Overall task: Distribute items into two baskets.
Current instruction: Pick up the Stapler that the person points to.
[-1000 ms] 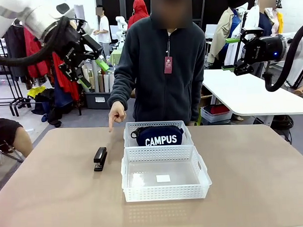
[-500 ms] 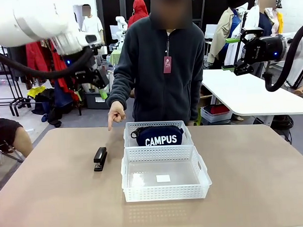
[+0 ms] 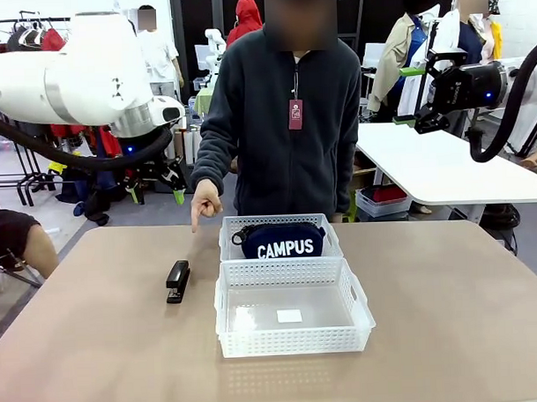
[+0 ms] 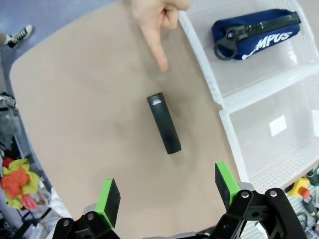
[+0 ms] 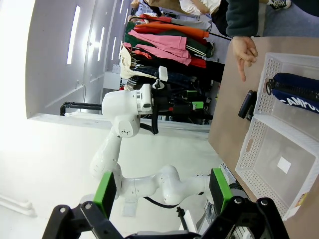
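Note:
The black stapler lies on the table left of the two white baskets, and it also shows in the left wrist view. In the far basket lies the navy CAMPUS pouch. Nothing but a white label is in the near basket. My left gripper hangs open, high above the table's far left and pointing down, with the stapler below its spread fingers. Open too, my right gripper is held high at the far right. The person's hand points down at the table near the stapler.
The person stands at the far edge behind the baskets. The brown tabletop has free room on both sides of the baskets. A white table stands behind on the right, and clothes racks stand on the left.
My left arm has swung down and toward the table, turning its gripper from sideways to pointing downward above the stapler. The right arm, the person's hand and the items have stayed put.

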`<state>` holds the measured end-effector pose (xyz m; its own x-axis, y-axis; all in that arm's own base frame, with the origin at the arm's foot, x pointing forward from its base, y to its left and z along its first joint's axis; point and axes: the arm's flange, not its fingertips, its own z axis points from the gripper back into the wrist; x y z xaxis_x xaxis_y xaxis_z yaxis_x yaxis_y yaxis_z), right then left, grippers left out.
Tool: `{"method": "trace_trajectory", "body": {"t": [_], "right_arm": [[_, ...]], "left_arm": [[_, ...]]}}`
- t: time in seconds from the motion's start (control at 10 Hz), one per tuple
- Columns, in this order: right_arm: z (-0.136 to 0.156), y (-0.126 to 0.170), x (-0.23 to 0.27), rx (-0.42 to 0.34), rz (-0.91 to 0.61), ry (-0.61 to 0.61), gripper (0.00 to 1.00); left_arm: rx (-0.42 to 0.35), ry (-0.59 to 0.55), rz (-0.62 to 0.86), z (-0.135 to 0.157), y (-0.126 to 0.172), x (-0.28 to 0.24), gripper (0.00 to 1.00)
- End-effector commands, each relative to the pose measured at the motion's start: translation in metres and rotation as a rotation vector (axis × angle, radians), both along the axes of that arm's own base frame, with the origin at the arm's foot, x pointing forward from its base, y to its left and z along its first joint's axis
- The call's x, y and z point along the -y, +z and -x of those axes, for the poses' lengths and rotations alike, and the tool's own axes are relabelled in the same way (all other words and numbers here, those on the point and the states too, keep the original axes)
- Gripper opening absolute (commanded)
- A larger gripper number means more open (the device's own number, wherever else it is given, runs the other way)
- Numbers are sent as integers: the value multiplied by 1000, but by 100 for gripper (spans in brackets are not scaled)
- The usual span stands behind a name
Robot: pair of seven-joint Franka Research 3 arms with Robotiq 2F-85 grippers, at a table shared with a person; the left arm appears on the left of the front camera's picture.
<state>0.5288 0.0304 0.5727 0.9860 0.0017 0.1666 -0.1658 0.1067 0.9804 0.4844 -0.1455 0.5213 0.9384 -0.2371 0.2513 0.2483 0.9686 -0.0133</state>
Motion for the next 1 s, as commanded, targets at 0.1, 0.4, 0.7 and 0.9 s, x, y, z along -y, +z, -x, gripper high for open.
{"method": "trace_trajectory", "body": {"t": [0.1,0.4,0.7,0.9], "right_arm": [[1,2,0,4,-4,-2,100],[1,2,0,4,-4,-2,100],[1,2,0,4,-4,-2,100],[1,2,0,4,-4,-2,100]], "left_arm": [[0,0,0,0,0,0,100],[0,0,0,0,0,0,100],[0,0,0,0,0,0,100],[-34,46,-19,0,-10,9,100]]}}
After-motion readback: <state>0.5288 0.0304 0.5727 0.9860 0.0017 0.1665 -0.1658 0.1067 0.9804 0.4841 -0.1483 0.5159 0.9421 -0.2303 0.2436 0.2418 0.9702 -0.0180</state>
